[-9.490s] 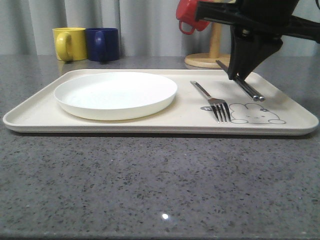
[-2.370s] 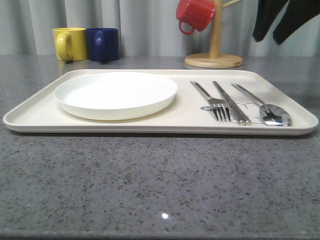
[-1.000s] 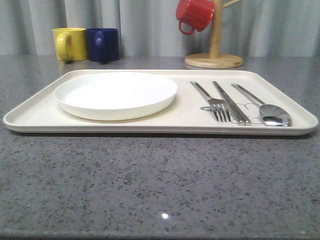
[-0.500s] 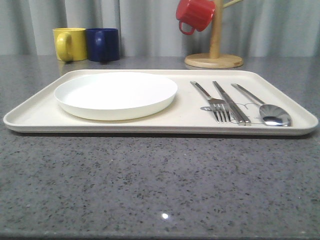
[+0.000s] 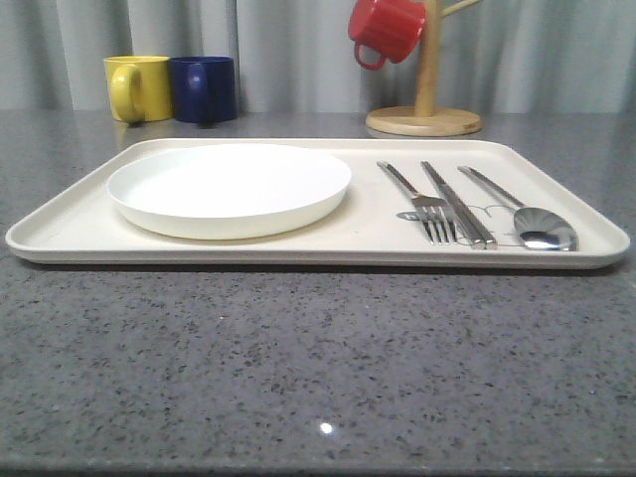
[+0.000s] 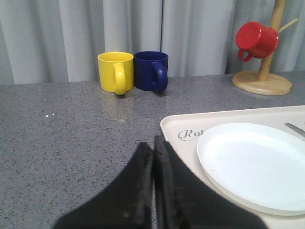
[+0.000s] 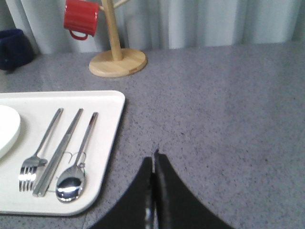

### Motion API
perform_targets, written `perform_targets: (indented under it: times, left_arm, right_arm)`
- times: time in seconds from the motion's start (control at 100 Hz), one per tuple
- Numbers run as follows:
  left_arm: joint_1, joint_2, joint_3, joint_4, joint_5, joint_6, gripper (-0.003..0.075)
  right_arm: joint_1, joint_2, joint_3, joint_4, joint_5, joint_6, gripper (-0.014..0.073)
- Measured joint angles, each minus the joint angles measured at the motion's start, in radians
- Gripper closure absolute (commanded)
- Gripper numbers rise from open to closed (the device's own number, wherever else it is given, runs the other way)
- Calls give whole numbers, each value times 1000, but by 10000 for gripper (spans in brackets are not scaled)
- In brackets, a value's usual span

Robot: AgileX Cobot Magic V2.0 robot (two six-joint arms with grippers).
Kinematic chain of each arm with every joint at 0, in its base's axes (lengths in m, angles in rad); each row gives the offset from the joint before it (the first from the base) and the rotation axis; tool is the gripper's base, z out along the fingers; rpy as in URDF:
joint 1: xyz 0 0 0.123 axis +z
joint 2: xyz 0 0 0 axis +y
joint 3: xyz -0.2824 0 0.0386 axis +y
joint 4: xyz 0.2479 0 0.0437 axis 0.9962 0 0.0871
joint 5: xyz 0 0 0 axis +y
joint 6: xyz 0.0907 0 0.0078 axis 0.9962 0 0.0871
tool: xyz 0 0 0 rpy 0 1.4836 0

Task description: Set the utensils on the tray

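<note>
The cream tray (image 5: 60, 227) lies across the table in the front view. On its right part a silver fork (image 5: 425, 197), knife (image 5: 455, 202) and spoon (image 5: 525, 215) lie side by side. The right wrist view has the same fork (image 7: 40, 152), knife (image 7: 59, 150) and spoon (image 7: 78, 162) on the tray (image 7: 107, 143). My right gripper (image 7: 153, 160) is shut and empty over bare table beside the tray's edge. My left gripper (image 6: 153, 143) is shut and empty above the table at the corner of the tray (image 6: 169, 128).
A round white plate (image 5: 229, 187) fills the tray's left half. Yellow mug (image 5: 137, 86) and blue mug (image 5: 204, 87) stand behind the tray. A red mug (image 5: 386, 28) hangs on a wooden mug tree (image 5: 425, 117) at the back right.
The right arm has lifted away out of the front view, leaving knife and spoon beside the fork on the tray. Over the last second only the right arm has moved.
</note>
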Motion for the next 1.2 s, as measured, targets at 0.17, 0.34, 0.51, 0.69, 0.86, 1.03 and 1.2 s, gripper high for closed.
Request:
perform_targets:
  times: [0.17,0.34,0.51,0.69,0.86,1.03,1.2]
  left_arm:
    - [0,0,0,0,0,0,738]
    - [0,0,0,0,0,0,738]
    - [0,0,0,0,0,0,738]
    - [0,0,0,0,0,0,738]
    - [0,0,0,0,0,0,738]
    - [0,0,0,0,0,0,738]
    - [0,0,0,0,0,0,738]
  right_arm:
    - [-2,-83,79,19,-112,-51,662]
    - [-27,-189,206,71,-205,-76,662]
    - [-62,-215,320,108,-283,-78,662]
    - [-81,-215,411,133,-395,-78,662]
    - [-82,-215,468,138,-512,-80,662]
    - [-82,-215,490,139,-562,-80,662]
    - [-82,-215,490,139,-564,-80,662]
